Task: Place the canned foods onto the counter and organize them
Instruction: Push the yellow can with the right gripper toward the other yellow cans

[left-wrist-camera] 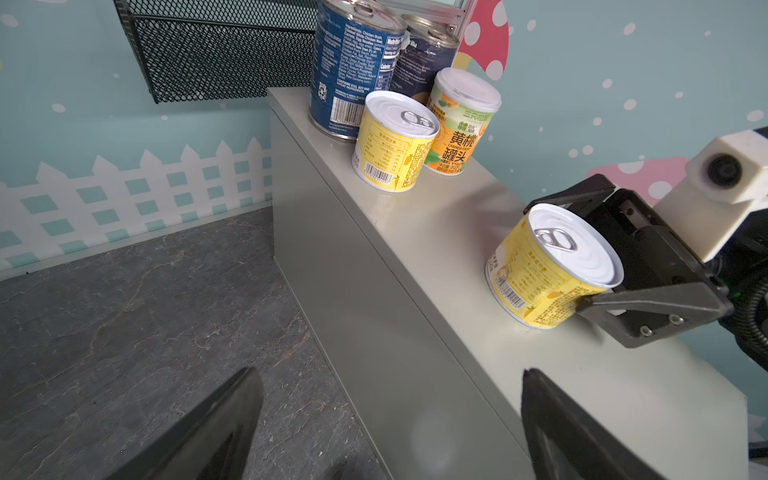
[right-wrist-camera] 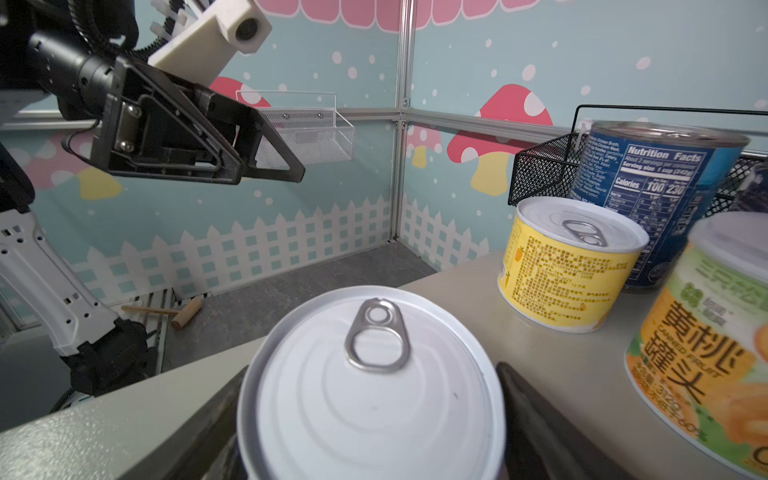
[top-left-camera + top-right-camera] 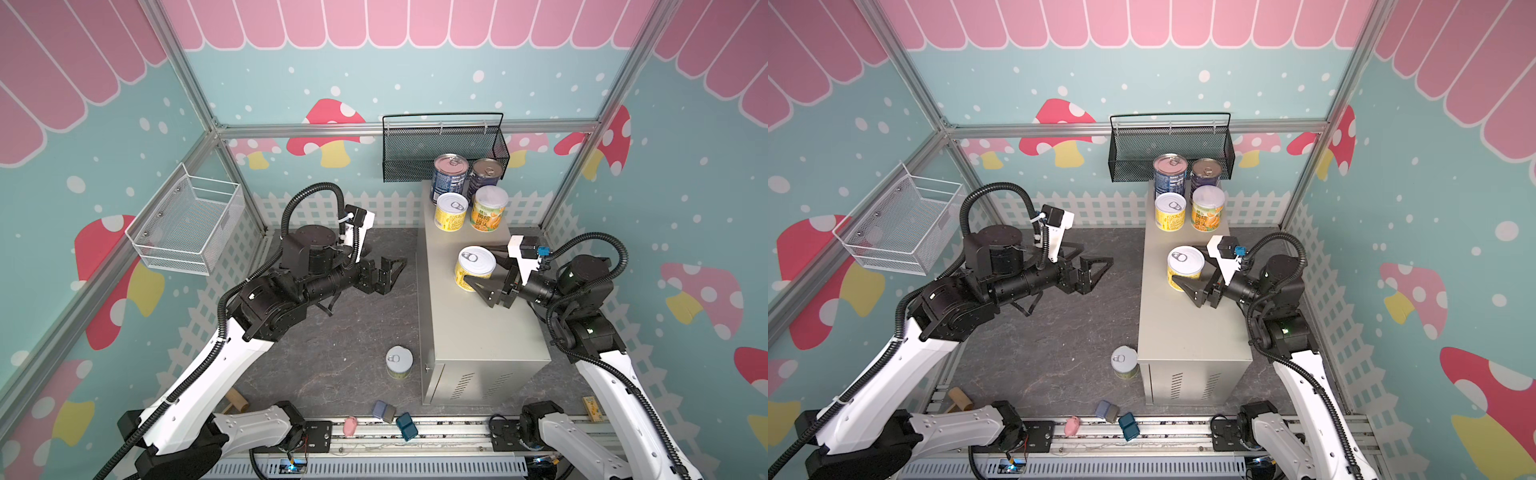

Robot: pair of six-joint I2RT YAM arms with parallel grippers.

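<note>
Right pincer (image 3: 478, 267) astride can (image 3: 473, 272) — contact uncertain

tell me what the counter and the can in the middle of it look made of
Counter: likely painted sheet metal, matte beige-grey; folded edges, punched vent slots. Can: probably steel or aluminium, glossy white lid with stamped rings and a pull tab, wrapped in a yellow printed label.

At the back of the counter (image 3: 478, 332) a taller can (image 3: 451, 176) stands with a second taller can (image 3: 485, 174) on its right. Just before them stand a shorter can (image 3: 451, 212) and its neighbour can (image 3: 488, 210). Mid-counter, a fifth can (image 3: 473, 268) stands between the jaws of the right gripper (image 3: 481, 267). A sixth can (image 3: 399, 362) sits on the floor (image 3: 332, 332) just left of the counter's front corner. The mesh basket (image 3: 415, 160) hangs behind the counter.
</note>
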